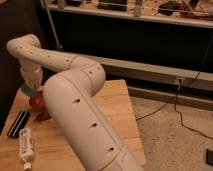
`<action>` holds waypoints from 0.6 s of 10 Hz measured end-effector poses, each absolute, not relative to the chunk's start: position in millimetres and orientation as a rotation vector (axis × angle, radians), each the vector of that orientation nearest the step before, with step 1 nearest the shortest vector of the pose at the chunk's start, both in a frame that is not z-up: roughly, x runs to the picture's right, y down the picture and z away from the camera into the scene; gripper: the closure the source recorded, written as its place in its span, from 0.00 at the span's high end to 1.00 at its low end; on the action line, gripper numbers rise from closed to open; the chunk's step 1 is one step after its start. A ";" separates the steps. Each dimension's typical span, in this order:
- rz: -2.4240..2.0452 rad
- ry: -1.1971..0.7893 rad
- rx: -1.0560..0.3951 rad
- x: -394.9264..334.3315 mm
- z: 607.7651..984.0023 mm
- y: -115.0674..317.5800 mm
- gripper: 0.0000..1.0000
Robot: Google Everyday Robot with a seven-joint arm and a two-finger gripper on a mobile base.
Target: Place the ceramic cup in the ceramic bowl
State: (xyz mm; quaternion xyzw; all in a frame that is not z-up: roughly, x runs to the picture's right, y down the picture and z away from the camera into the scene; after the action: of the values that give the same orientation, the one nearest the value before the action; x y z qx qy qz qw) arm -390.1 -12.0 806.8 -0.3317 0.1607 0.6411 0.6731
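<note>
The ceramic cup (26, 90), small and light blue, hangs at the end of my gripper (31, 86) at the table's left side. The gripper is shut on it. The cup sits above the left rim of the ceramic bowl (38, 101), a glossy orange-red bowl on the wooden table, still well clear of it. My arm hides most of the bowl's right side. The forearm reaches in from the right and bends down at the wrist over the bowl.
A small dark-red oblong thing (43, 116) lies just in front of the bowl. A black flat object (17, 124) and a white tube (26, 146) lie near the table's (117, 107) front left. My big arm link covers the table's middle. Floor and cables are to the right.
</note>
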 end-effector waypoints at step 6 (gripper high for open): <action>1.421 0.362 -0.717 -385.6 836.8 9.4 0.05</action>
State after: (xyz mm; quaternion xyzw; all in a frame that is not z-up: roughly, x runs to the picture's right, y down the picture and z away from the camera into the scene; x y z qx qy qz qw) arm -385.6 9.4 836.8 -0.3201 0.1615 0.6343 0.6849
